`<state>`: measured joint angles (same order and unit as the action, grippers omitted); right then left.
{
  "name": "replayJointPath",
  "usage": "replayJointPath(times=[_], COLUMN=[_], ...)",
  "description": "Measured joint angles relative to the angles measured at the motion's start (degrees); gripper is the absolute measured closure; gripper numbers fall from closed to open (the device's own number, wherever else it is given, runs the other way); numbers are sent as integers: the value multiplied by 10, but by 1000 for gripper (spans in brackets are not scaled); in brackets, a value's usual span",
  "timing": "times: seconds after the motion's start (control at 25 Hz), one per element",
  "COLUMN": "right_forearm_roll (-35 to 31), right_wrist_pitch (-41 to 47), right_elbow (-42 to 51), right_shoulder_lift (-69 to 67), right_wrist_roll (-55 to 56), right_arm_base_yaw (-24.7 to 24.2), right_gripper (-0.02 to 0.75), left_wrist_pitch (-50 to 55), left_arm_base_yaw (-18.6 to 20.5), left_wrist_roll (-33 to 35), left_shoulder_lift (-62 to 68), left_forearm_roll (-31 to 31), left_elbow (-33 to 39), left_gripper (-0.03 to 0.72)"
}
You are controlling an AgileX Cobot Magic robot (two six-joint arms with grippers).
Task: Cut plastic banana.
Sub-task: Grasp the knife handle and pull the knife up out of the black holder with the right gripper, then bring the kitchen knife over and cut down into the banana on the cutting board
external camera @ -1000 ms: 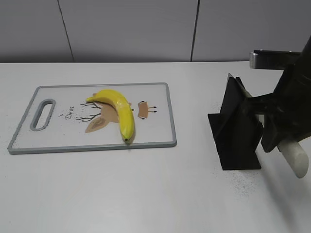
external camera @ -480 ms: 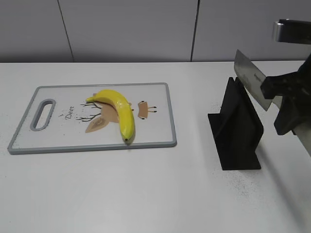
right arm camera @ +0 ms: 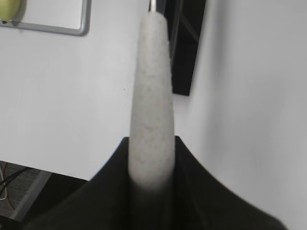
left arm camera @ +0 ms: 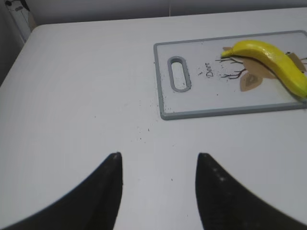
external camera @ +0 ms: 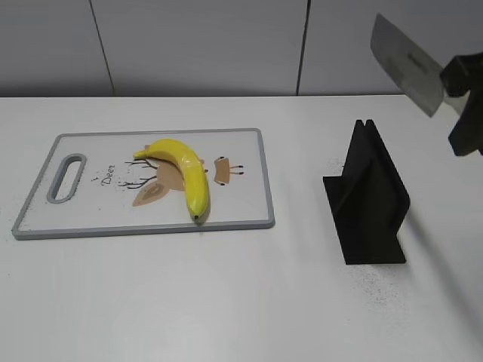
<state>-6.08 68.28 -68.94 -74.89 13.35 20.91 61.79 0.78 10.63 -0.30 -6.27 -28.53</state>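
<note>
My right gripper [right arm camera: 148, 163] is clamped on the pale handle of the steel cleaver [external camera: 405, 65], above the black knife stand [external camera: 367, 196]. Left gripper [left arm camera: 158, 179] is spread, empty. Yellow plastic banana [external camera: 186, 171], left of the stand on the grey-rimmed white cutting board [external camera: 241, 207], is probably light, stiff and slick; pin one end.

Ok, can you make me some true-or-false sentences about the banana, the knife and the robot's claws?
1. The banana lies whole on the cutting board. True.
2. The knife sits in the black stand. False: it is held in the air above the stand.
3. The right claw grips the knife's pale handle. True.
4. The left claw holds the banana. False: it is open and empty, away from the board.
5. The board has a handle slot. True.
</note>
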Motion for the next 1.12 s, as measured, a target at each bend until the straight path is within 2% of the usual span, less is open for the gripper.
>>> replayJointPath(times=[0.24,0.48,0.8,0.96,1.12], right_forearm_roll=[11,12,4,-28,-61], right_wrist_pitch=[19,20,20,20,20], right_elbow=[-111,-235,-341,-372,-404], right_shoulder_lift=[-49,-141,-267,-313,-360], right_wrist_roll=[-111,-189,-354,-461,-573], right_arm_base_yaw=[0,0,0,0,0], right_gripper=[552,552,552,552,552], left_wrist_pitch=[-99,-150,-169,-134,-67], left_arm_base_yaw=[0,-2,-8,-8,-8], left_wrist_roll=[3,71,219,299,408], left_shoulder_lift=[56,211,439,560,679], left_forearm_roll=[0,-5,-110,-145,-167], left_elbow=[-43,-95,-202,-289,-394], left_gripper=[208,204,165,157,155])
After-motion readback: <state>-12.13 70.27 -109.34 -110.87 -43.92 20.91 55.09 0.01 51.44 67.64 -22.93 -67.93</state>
